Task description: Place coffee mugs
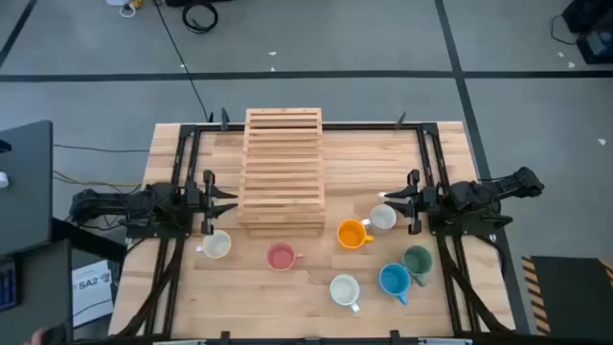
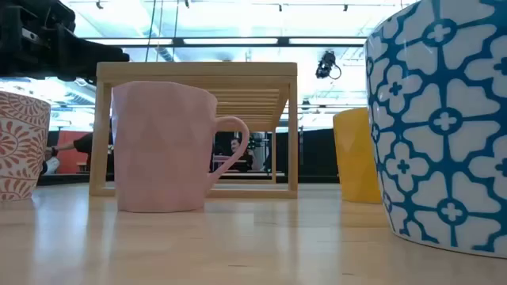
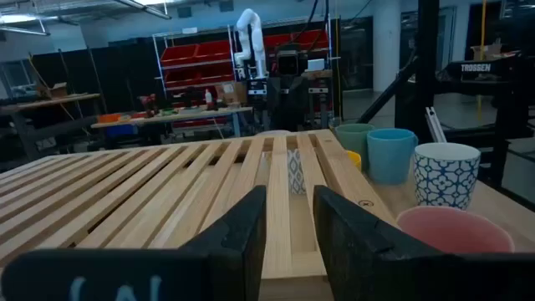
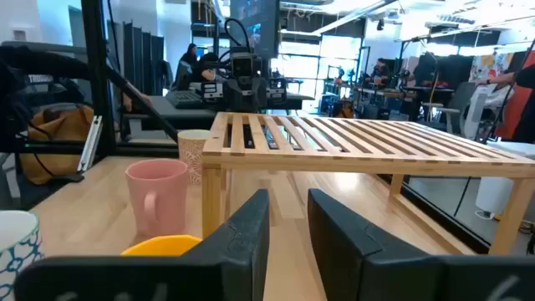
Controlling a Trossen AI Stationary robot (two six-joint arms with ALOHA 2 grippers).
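Several mugs stand upright on their bases on the near half of the wooden table: a red-patterned cream mug [image 1: 216, 245], a pink one [image 1: 281, 256] [image 2: 162, 146], an orange one [image 1: 351, 234], a white one [image 1: 383, 218], a dark green one [image 1: 418, 259], a blue one [image 1: 395, 279] and a blue-patterned white one [image 1: 345, 288] [image 2: 440, 119]. My left gripper [image 1: 230, 197] [image 3: 290, 226] hovers open at the left side of the slatted wooden rack [image 1: 283, 168]. My right gripper [image 1: 387, 200] [image 4: 288, 230] hovers open right of the rack, just above the white mug. Neither touches anything.
The wooden rack [image 2: 198, 127] stands on legs in the table's middle, reaching toward the far edge, between both grippers. Black frame rails [image 1: 182, 163] run along the table's left and right sides. Bare tabletop lies near the front left [image 1: 192, 297].
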